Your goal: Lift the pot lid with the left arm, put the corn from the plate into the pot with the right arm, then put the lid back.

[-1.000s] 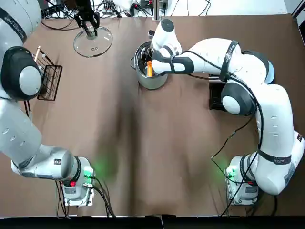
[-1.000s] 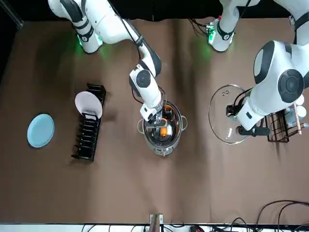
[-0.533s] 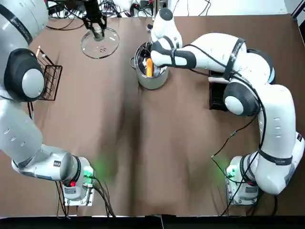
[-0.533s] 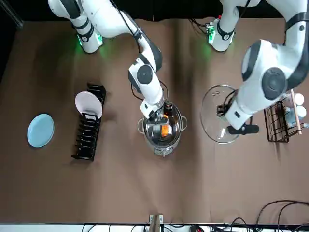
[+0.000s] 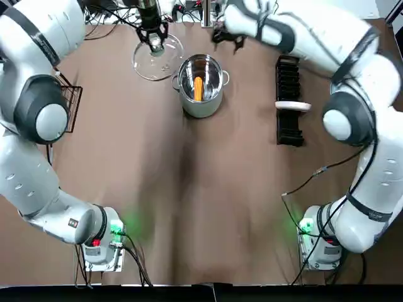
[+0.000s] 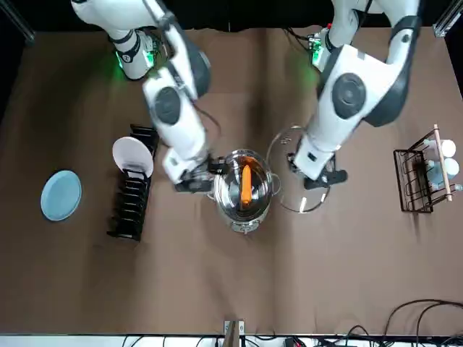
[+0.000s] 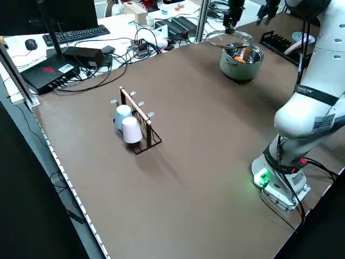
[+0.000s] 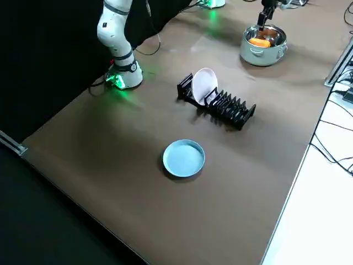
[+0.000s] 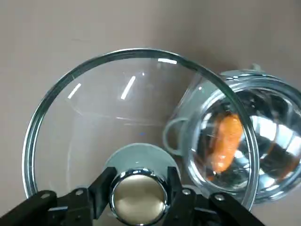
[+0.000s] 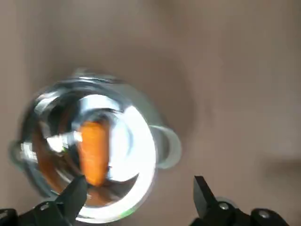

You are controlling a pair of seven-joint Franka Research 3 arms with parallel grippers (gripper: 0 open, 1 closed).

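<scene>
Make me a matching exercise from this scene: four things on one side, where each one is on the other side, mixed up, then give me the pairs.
Things:
1. corn
2. glass lid
3. white plate
4. blue plate

Places:
A. standing in the black rack
B. lying in the pot
C. flat on the table
D. held by the left gripper

Pairs: 1-B, 2-D, 3-A, 4-C

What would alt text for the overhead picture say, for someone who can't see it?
An orange corn lies inside an open steel pot. The left gripper holds the glass lid beside the pot, while the right gripper hangs open on the pot's other side.
</scene>
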